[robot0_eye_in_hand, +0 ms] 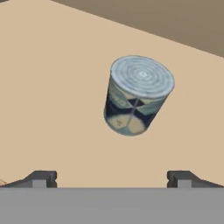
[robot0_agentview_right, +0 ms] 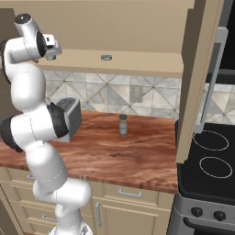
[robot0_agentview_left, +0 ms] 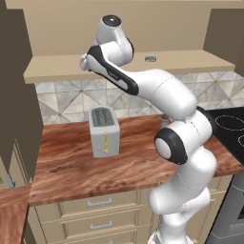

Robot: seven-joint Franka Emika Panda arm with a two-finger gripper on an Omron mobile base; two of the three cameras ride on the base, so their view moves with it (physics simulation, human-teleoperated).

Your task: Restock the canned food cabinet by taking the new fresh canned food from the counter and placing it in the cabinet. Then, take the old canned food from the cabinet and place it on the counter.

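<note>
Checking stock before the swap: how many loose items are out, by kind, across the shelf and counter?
Flat silver tin: 1, on the cabinet shelf
Dark labelled can: 1, on the shelf
Grey shaker: 1, on the counter
Toaster: 1, on the counter
Total: 4

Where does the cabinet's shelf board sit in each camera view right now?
Left base view: shelf board runs across the upper part, above the toaster.
Right base view: shelf board spans the upper band, above the tiled backsplash.
Hand view: shelf board is the tan surface under the old canned food.
Shared landmark: the flat tin lies on it in both base views.
</note>
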